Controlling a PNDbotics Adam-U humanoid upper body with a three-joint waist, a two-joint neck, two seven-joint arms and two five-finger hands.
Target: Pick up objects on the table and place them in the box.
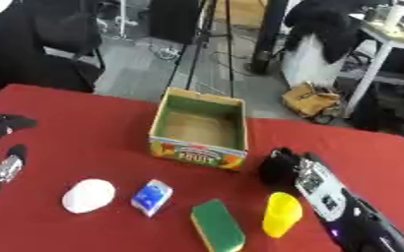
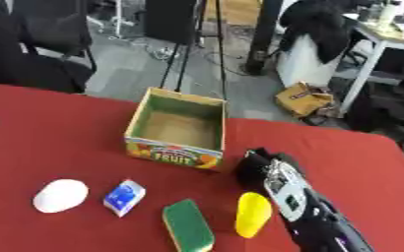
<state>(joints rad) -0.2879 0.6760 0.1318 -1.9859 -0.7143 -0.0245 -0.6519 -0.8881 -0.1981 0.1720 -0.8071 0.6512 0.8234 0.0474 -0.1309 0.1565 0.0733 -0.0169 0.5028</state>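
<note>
Cardboard box (image 1: 198, 129), open-topped, beside rounded yellow piece (image 1: 281, 214).

box (image 1: 198, 129) open-topped and empty, bare cloth (image 1: 84, 142) left, right hand (image 2: 259, 170) beside its right corner

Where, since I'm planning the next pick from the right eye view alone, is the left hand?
Observer: The left hand shows at the left eye view's left edge, over the red table.
Operator: Holding anything?
Observer: No, its fingers are spread and hold nothing.
Operator: Touching the white object?
Observer: No, the white object lies apart from it, to its right.
</note>
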